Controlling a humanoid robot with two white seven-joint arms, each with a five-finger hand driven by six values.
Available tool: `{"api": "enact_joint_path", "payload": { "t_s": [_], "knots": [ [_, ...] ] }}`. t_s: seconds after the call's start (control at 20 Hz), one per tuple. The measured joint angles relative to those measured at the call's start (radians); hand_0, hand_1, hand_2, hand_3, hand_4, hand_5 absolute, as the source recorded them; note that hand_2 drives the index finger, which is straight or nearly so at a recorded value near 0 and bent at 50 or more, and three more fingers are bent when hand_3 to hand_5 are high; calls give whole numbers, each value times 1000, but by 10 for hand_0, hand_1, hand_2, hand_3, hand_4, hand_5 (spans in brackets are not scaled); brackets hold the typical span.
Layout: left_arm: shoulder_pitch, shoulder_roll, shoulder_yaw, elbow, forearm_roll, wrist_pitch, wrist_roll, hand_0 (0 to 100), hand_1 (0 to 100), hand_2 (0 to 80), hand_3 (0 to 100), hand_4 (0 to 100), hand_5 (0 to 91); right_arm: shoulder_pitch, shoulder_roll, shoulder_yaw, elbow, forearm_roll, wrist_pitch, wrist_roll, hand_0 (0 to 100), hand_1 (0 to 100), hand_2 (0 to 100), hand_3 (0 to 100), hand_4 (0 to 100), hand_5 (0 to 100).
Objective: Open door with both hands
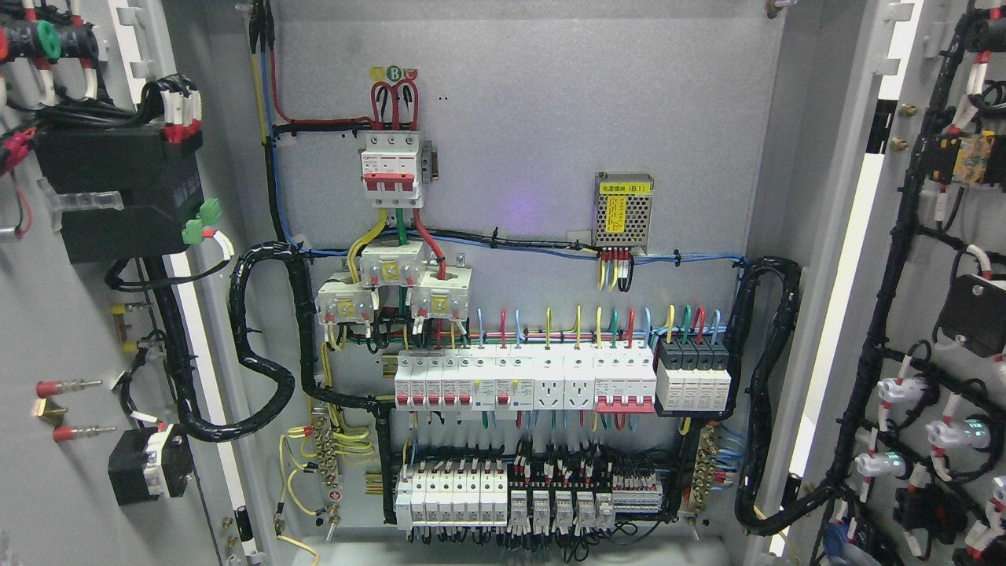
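Note:
An electrical cabinet fills the head view with both doors swung wide. The left door (55,330) shows its inner face with a black box and wiring. The right door (935,314) shows its inner face with black cable looms and small lamps. Between them the grey back panel (519,118) carries a red-and-white main breaker (391,169), a row of white breakers (523,381) and a lower row of terminals (511,495). Neither of my hands nor arms appears anywhere in the picture.
Thick black corrugated cables (259,369) loop from the left door into the cabinet, and another bundle (766,393) runs to the right door. A small meshed power supply (623,211) sits at the upper right of the panel.

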Motion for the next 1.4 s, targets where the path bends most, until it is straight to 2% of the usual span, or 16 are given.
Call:
{"api": "enact_joint_path", "payload": {
  "t_s": [0.65, 1.4],
  "knots": [
    [2, 15, 134, -8, 100, 0, 1, 120, 389, 0, 0, 0, 0, 23, -10, -85, 17, -10, 5, 0, 120, 389, 0, 0, 0, 0],
    [-16, 122, 282, 68, 254, 0, 2, 120, 389, 0, 0, 0, 0, 87, -7, -176, 42, -61, 5, -2, 120, 389, 0, 0, 0, 0]
  ]
}}
